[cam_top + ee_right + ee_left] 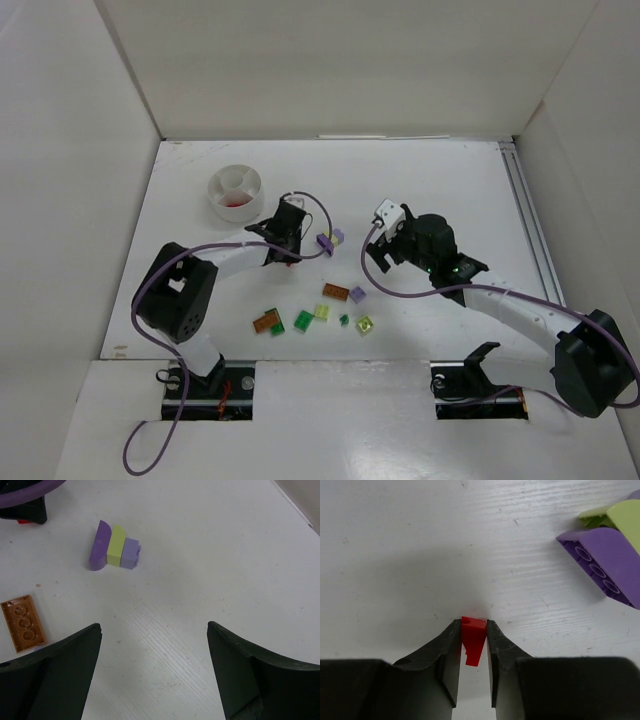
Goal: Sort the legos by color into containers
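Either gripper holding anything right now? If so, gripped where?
The left gripper pinches a small red brick by its two opposite side faces, at the very tip of the jaws. The right gripper is open and holds nothing.

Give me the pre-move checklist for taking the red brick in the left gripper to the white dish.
1. Grip: left gripper is shut on the red brick, with a jaw pressing each side. Ok.
2. Brick lifted off the table: cannot tell.
3. Target: the dish is in view, with red pieces in one wedge. Ok.
4. Neighbours: the purple-and-green brick cluster lies apart from the fingers. Ok.
5. Other arm: right gripper is open, empty and away from the dish side. Ok.
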